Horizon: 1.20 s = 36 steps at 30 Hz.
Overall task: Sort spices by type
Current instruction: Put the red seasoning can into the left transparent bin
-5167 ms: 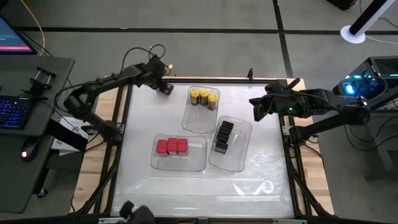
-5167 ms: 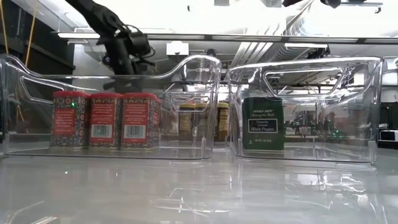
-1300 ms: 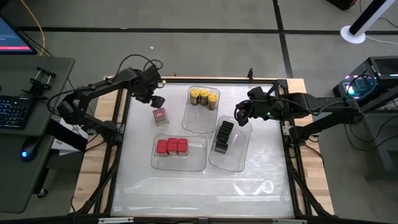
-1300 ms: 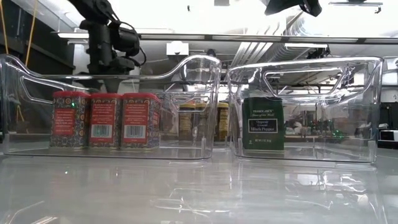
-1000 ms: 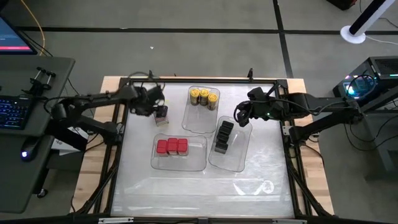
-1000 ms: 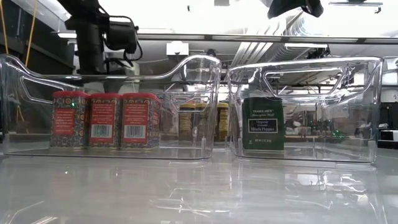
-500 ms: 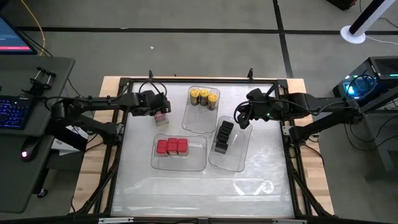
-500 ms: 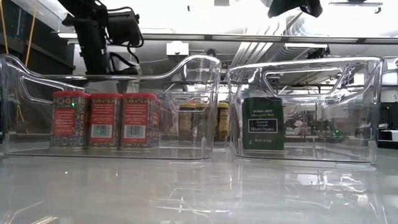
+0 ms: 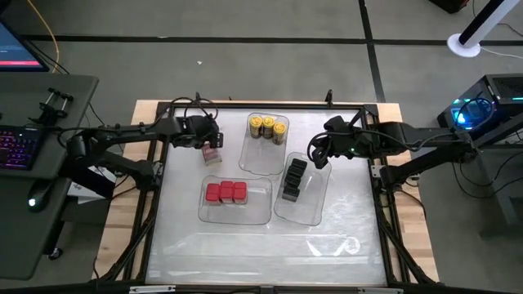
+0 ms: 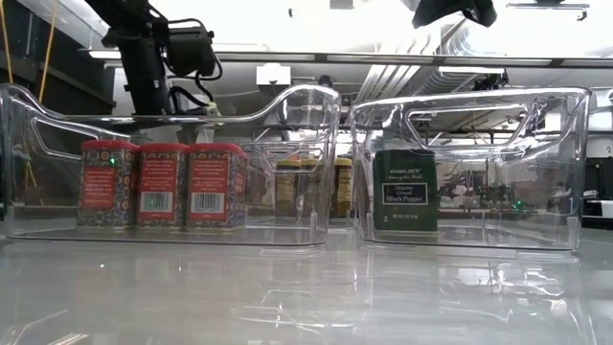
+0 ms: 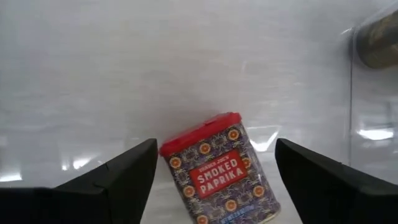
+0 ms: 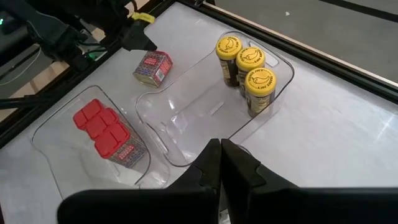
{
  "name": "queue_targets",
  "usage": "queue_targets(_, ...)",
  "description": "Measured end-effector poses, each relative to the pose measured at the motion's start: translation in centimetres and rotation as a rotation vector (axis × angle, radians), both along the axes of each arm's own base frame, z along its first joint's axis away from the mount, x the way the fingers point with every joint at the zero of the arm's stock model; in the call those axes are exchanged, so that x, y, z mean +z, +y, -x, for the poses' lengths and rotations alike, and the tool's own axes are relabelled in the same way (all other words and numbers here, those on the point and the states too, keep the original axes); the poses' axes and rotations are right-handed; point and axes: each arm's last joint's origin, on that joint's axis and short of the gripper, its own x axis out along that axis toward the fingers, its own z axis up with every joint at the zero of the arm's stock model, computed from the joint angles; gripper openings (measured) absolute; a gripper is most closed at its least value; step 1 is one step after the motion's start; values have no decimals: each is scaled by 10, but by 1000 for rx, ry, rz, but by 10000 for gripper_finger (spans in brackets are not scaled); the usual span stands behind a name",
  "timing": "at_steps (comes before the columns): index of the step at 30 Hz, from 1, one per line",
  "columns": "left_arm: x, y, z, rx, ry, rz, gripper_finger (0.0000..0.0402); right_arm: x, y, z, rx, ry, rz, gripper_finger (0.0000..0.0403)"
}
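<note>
Tin (image 11: 222,164) below open tool (image 11: 214,177) fingers

The table (image 9: 261,237) has a glossy white top inside a dark frame, with bare wood (image 9: 409,245) along its edges; it stands on a grey floor (image 9: 270,65) crossed by dark lines; to one side is a dark desk (image 9: 33,204) with a lit keyboard (image 9: 20,151) and a monitor (image 9: 20,49); a white stand base (image 9: 463,45) sits on the floor in a far corner; the low view shows bright ceiling lights (image 10: 287,19) and ducting (image 10: 402,72) overhead.
</note>
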Motion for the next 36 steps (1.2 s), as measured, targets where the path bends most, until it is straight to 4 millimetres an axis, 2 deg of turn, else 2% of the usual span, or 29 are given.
queue_targets(5, -1, 4, -1, 96, -68, 35, 348, 0, 0, 0, 5, 4, 6, 0)
queue_targets(8, 0, 3, -4, 201, -152, 92, 354, 0, 0, 0, 12, 8, 13, 0)
queue_targets(11, -1, -2, -7, 193, -210, 212, 354, 0, 0, 0, 20, 14, 22, 0)
queue_targets(14, 0, -3, -11, 162, -238, 230, 353, 0, 0, 0, 28, 18, 31, 0)
queue_targets(18, 0, -4, -11, 400, -296, 235, 352, 0, 0, 0, 28, 18, 31, 0)
queue_targets(24, -10, -14, 2, 545, -110, 204, 352, 0, 0, 0, 26, 17, 28, 0)
queue_targets(27, -17, -13, -4, 516, -80, 204, 352, 0, 0, 0, 23, 18, 36, 0)
queue_targets(31, -23, -8, -16, 470, -137, 191, 352, 0, -2, 0, 6, 17, 44, 0)
queue_targets(36, -32, -6, -18, 454, -78, 207, 351, 0, -4, 0, -3, 16, 44, 0)
